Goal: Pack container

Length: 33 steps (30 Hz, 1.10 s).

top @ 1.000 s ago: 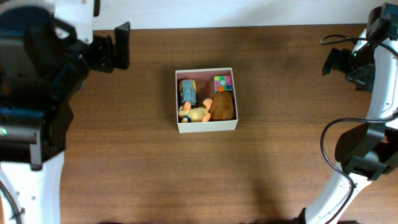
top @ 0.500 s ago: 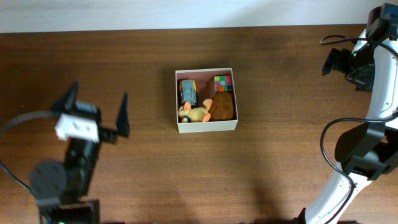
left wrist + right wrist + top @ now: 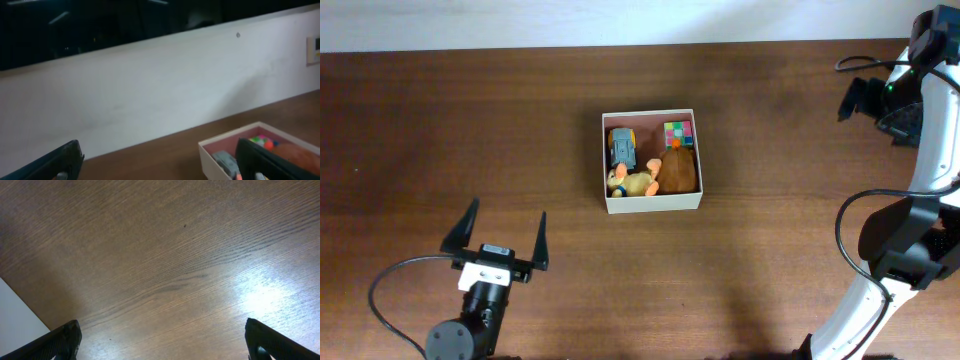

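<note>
Currently, the left gripper (image 3: 507, 212) is raised over the near-left part of the wooden table (image 3: 520, 110), its two dark fingers (image 3: 466, 222) spread wide with nothing between them. In its wrist view the fingertips frame the picture's bottom corners, and the container (image 3: 226, 143) shows at lower right.

The container (image 3: 653, 201) rests at table centre, well apart from both arms. Inside it, a grey toy (image 3: 622, 148) lies along the left wall and a yellow plush (image 3: 633, 183) sits at front left. A brown plush (image 3: 681, 171) fills the right side, and a multicoloured cube (image 3: 677, 132) occupies the far-right corner.

The right gripper (image 3: 161, 325) is at the far-right edge, also spread wide and empty over bare wood.
</note>
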Available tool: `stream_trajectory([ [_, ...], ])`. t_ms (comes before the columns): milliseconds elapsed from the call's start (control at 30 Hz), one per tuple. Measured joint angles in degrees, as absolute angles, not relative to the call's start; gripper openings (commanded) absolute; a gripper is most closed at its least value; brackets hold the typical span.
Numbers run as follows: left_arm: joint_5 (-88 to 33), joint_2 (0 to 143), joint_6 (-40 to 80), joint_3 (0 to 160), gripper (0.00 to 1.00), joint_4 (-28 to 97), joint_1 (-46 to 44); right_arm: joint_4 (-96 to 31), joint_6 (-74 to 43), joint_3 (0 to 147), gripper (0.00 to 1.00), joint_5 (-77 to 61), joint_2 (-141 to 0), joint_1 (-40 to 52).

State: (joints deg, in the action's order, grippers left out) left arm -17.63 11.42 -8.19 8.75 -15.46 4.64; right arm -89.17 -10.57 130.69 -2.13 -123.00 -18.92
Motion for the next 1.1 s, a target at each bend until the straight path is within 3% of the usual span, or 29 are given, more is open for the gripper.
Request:
stream_trajectory([
  [633, -18.68, 0.84, -8.19, 0.93, 0.99, 2.63, 4.64, -89.17, -10.57, 130.69, 0.99, -2.13, -123.02, -18.94],
  [1100, -18.70, 0.84, -8.16, 0.84, 0.99, 3.07, 4.64, -89.17, -10.55, 130.69, 0.99, -2.15, -123.02, -18.92],
])
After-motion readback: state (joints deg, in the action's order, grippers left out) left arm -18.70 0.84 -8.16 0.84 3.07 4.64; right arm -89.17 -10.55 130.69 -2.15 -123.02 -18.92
